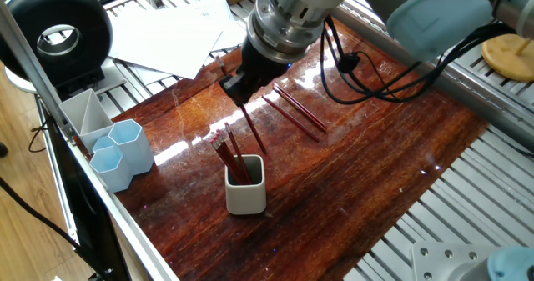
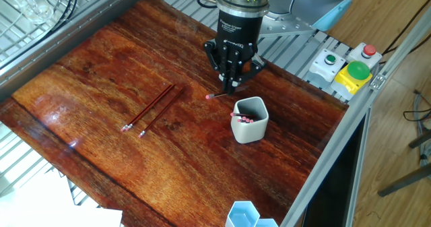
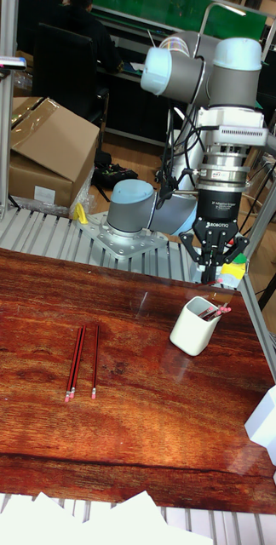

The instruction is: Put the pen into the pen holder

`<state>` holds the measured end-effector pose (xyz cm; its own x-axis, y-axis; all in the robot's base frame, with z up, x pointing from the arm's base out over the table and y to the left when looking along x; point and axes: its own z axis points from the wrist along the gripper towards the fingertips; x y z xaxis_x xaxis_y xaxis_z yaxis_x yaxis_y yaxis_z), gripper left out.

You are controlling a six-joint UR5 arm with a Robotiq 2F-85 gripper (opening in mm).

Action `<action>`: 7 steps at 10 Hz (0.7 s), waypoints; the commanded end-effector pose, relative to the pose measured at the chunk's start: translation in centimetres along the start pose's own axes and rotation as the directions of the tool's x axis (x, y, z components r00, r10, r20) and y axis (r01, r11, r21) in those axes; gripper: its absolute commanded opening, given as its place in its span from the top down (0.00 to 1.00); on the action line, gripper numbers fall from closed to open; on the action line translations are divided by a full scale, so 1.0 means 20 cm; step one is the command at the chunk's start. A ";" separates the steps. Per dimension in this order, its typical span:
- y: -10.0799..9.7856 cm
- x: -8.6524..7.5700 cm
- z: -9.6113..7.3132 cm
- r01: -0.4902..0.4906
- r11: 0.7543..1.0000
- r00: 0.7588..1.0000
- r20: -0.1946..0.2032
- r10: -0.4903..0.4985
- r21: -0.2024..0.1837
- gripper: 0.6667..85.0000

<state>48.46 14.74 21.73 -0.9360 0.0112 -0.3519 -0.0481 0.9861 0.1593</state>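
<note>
In one fixed view we see the gripper (image 1: pixel 236 87) clenched on a red pen (image 1: pixel 253 131), which hangs tilted with its lower end just above and behind the pen holder (image 1: pixel 246 190). The off-white pen holder stands on the wooden table (image 1: pixel 375 164) and already carries several red pens leaning toward its left side. 3 loose pens (image 1: pixel 294 112) lie on the table behind, to the right of the gripper. 2 pale blue hexagonal cups (image 1: pixel 122 152) and a grey tray (image 1: pixel 83 114) stand at the left edge.

In the other fixed view we see the gripper (image 2: pixel 232 87) pointing down, its fingers closed on the pen (image 2: pixel 217 95), whose pink tip sticks out to the left. The pen holder (image 2: pixel 250 121) sits just beside it, lower right. The loose pens (image 2: pixel 149 110) lie close together on the left.

In the tall fixed view we see the gripper (image 3: pixel 215 277) right above the far rim of the pen holder (image 3: pixel 194 326). We cannot make out the held pen here. 3 pens (image 3: pixel 81 360) lie side by side on the table (image 3: pixel 138 426) at the left.
</note>
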 end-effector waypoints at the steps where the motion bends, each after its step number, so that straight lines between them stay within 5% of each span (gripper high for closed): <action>1: 0.03 -0.06 -0.01 -0.017 1.000 0.999 0.046 0.018 -0.025 1.00; 5: 0.09 -0.14 0.00 -0.063 0.996 0.992 0.108 0.070 -0.065 1.00; 7: 0.08 -0.11 0.07 -0.060 0.996 0.990 0.125 0.067 -0.063 1.00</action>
<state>50.59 15.96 22.04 -0.8991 0.0743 -0.4313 -0.0214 0.9768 0.2129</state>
